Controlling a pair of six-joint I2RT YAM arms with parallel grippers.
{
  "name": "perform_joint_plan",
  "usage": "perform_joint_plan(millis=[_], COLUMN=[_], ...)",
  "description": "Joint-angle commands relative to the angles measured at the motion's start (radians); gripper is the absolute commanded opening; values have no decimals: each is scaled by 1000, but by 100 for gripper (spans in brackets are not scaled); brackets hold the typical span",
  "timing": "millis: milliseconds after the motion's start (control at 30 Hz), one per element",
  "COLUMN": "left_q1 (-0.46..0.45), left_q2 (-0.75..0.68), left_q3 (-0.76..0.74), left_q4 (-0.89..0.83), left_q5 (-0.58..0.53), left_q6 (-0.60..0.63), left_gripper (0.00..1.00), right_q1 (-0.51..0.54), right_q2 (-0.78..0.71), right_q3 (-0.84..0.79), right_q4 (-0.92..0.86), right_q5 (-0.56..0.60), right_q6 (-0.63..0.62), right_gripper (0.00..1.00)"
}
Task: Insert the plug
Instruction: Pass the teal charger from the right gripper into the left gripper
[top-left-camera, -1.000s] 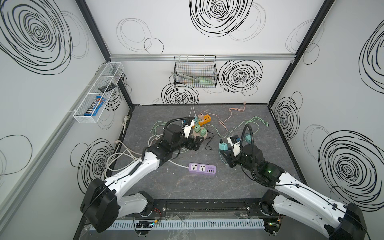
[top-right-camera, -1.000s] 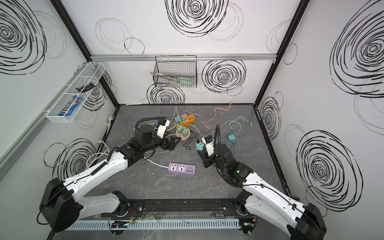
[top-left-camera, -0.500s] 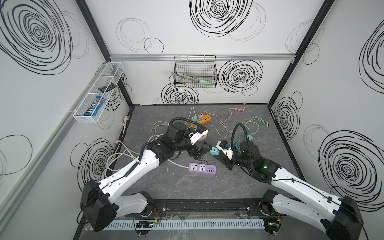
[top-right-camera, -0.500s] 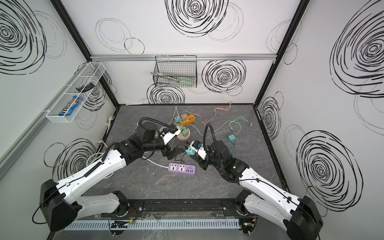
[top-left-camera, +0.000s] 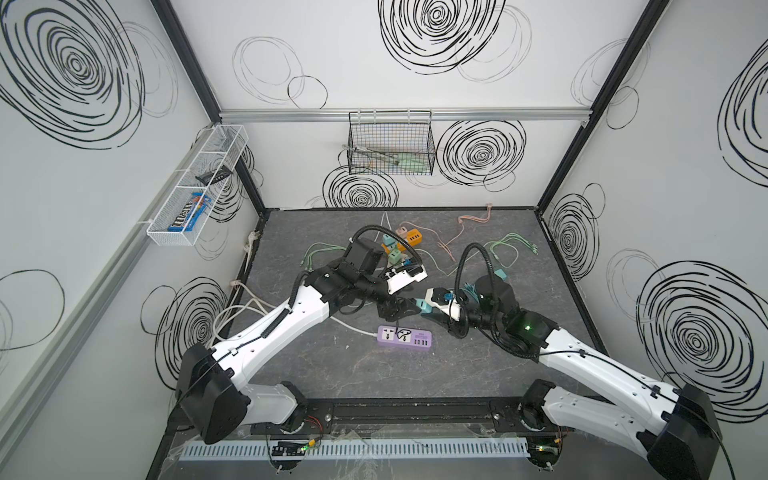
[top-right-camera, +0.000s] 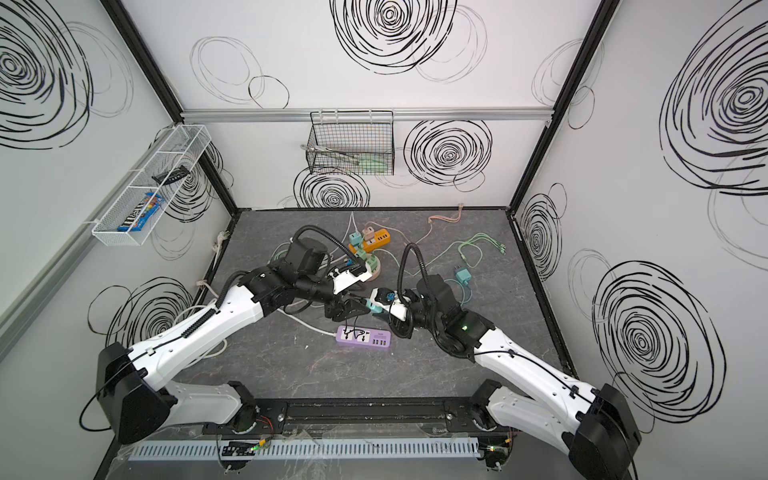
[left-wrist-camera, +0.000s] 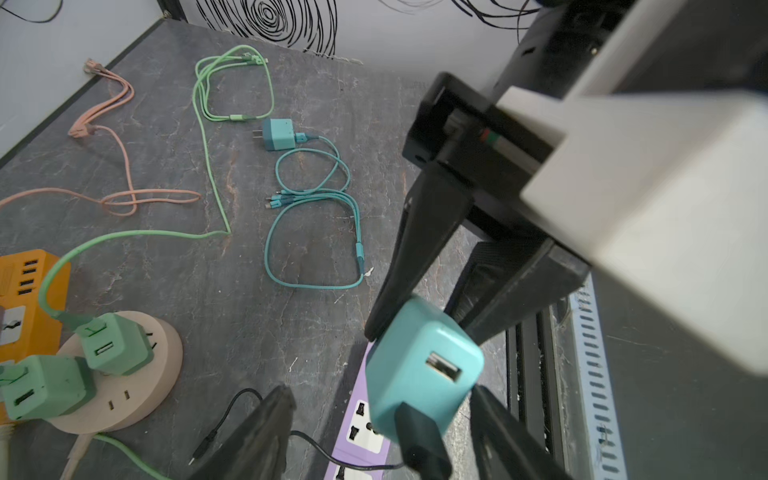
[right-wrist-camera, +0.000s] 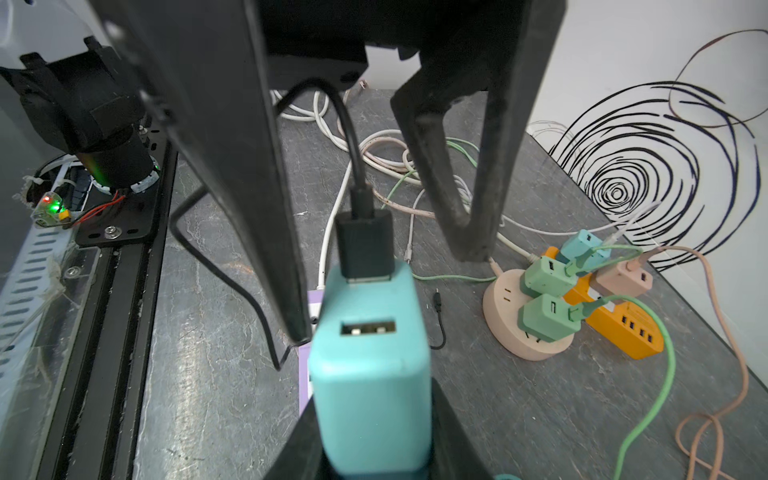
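Right tool (right-wrist-camera: 372, 415) clamped on the teal USB charger (right-wrist-camera: 370, 374), bracing it in the air above the purple power strip (top-left-camera: 404, 336) as a steady socket; black USB plug (right-wrist-camera: 365, 245) looks seated in one port, left tool (left-wrist-camera: 380, 392) jaws apart either side, not gripping.

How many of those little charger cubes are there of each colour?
Teal charger cubes: 3, one in the right gripper, one on the orange power strip, one lying on the table
Green charger cubes: 2, both on the round pink power strip
Pink charger cubes: 1, on the orange power strip
Total: 6
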Motion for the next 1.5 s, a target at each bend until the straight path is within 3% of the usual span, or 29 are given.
perform_joint_plan(millis=[0,133,367,467,600,733,767,867,1000,1167,1300,1467], left_q1=[-11,-17,-8,19,66,156,183,270,398,489,533,590], left_q2=[6,20,26,-2,-46,-110,-132,-209,-322,-405,-444,-491], left_q3=[15,5,-3,-36,-67,-106,-123,-182,-266,-292,-288,-309], left_q4=[11,16,24,90,164,248,287,402,524,518,474,473], left_q5=[59,87,27,-15,-94,-230,-299,-468,-603,-767,-972,-1121], left_q6=[25,29,18,-20,-66,-140,-179,-297,-449,-505,-544,-581], left_gripper=[68,57,18,0,0,0,0,0,0,0,0,0], right_q1=[6,6,6,5,4,4,6,8,29,88,142,169], right_q2=[14,33,23,22,20,5,9,30,94,205,279,355], right_q3=[43,57,44,35,3,-76,-89,-113,-112,-90,-71,-41], right_q4=[-3,12,65,75,88,132,135,137,126,115,138,139], right_q5=[-58,-89,-118,-102,-66,-25,-17,-18,4,58,157,207], right_q6=[-41,-30,19,80,123,131,130,110,58,-5,-47,-124], right_gripper=[0,0,3,21,63,75,99,97,97,97,97,97])
